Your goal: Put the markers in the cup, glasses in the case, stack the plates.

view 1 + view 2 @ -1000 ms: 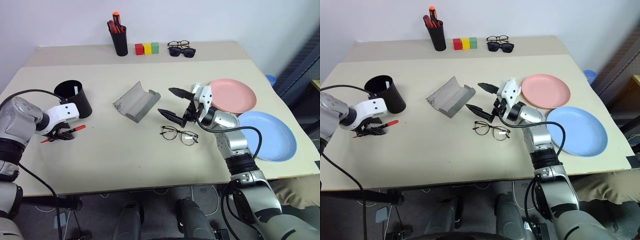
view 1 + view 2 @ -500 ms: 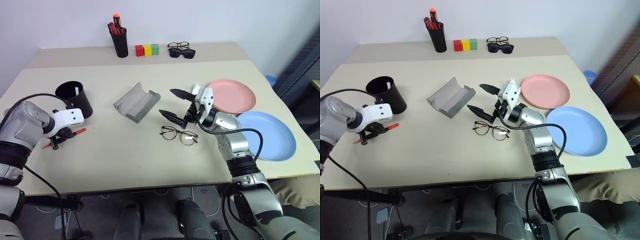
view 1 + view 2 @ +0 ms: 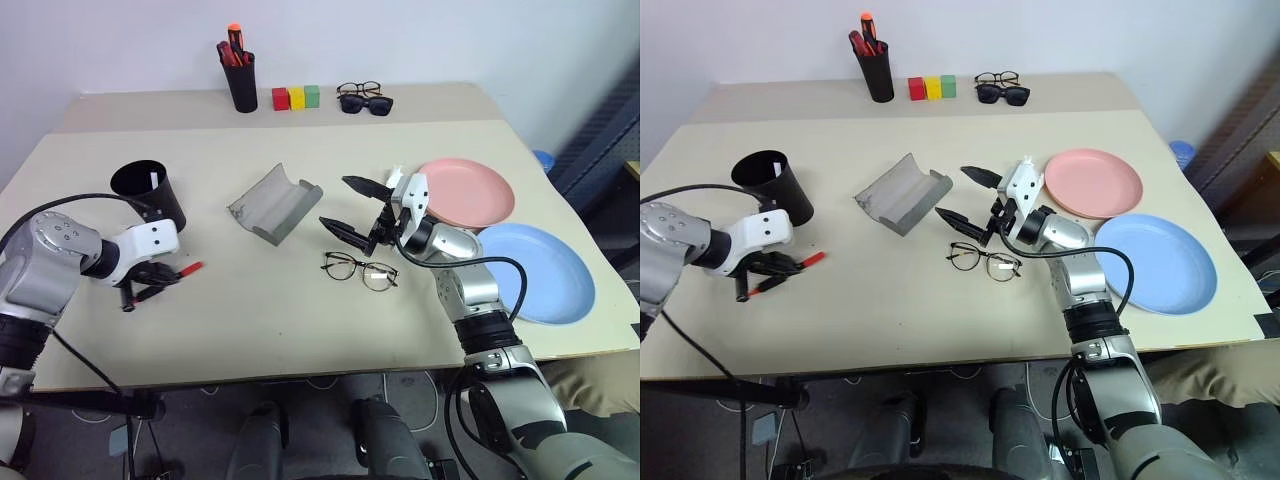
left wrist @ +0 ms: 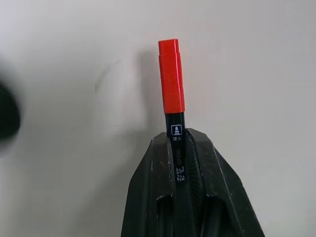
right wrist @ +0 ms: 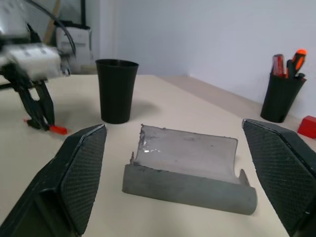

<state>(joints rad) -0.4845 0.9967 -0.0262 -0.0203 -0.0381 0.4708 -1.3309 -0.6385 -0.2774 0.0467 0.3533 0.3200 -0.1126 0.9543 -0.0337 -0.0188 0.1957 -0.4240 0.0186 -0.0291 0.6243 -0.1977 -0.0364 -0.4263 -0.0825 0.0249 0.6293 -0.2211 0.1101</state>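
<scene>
One slim red-and-black marker (image 4: 172,84) is clamped in the left claw (image 3: 150,282), just in front of the one wide black tapered plastic cup (image 3: 150,195). One grey felt clamshell case (image 3: 273,203) lies open to the right of the cup. Beyond the case from the cup, one pair of thin black wire-framed glasses (image 3: 359,270) rests under the right claw (image 3: 350,208), whose fingers are spread wide and empty. Two round plastic plates sit farthest from the cup, salmon pink plate (image 3: 470,192) and light blue plate (image 3: 540,271) side by side. All rest on a beige desk (image 3: 280,300) against a pale wall (image 3: 420,40)
</scene>
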